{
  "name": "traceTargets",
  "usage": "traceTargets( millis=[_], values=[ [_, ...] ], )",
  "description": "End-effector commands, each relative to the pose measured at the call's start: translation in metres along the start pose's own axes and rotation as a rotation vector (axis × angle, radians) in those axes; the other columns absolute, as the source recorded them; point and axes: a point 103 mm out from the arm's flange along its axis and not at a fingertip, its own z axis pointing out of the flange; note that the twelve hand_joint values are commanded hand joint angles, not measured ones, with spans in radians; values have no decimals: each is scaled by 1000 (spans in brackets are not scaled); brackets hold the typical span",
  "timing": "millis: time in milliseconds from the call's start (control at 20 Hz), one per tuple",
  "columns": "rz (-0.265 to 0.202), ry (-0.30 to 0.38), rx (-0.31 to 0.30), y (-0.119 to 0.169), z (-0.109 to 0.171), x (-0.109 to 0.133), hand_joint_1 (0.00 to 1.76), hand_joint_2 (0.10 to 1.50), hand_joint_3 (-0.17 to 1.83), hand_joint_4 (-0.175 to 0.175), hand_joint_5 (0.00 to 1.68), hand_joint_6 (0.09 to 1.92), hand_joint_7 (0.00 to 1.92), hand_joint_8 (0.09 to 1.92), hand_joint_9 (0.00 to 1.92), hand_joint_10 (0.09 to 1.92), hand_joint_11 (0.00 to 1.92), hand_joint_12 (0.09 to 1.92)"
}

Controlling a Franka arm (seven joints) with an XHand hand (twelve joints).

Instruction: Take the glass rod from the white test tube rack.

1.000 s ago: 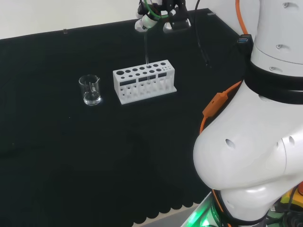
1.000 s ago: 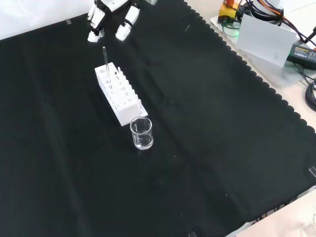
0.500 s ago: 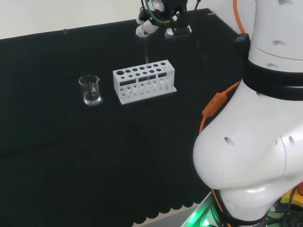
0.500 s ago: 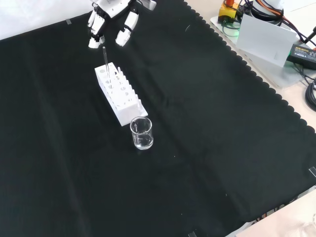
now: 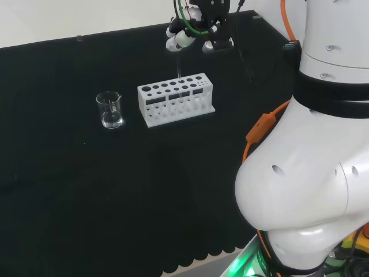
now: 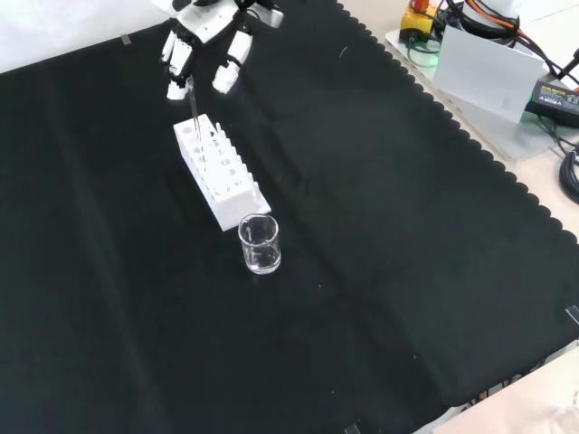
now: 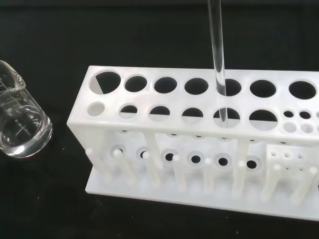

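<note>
Glass rod [image 7: 217,59] stands in rack [image 7: 199,144], top cut off.

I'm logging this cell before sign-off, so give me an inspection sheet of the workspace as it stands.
Surface: black cloth over the bench, flat.
Job's things: clear glass rod upright in the white test tube rack.
Clutter: small clear glass beaker beside the rack's end.
Hand: black and white hand above the rod's top, fingers relaxed.
Cables: orange cable along the arm.
Surroundings: electronics and wires off the cloth's corner.
</note>
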Motion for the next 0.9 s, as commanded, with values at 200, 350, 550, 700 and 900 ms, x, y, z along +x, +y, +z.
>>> traceTargets(
  millis=[200,350,550,700,900],
  values=[
    [-16,-3,-20,10,3,-6,696,1228,-175,-109,550,687,640,715,862,622,601,1279],
    [-21,2,-26,13,5,-8,723,1237,-175,-102,585,809,667,711,904,617,643,1268],
    [-25,5,-26,18,10,-12,761,1250,-175,-92,635,864,686,709,933,615,678,1259],
    [-29,1,-26,20,14,-14,790,1252,-175,-91,661,881,697,706,947,614,709,1249],
    [-40,0,-45,24,16,-16,910,1241,-175,-103,712,887,722,700,985,604,787,1220]
  ],
)
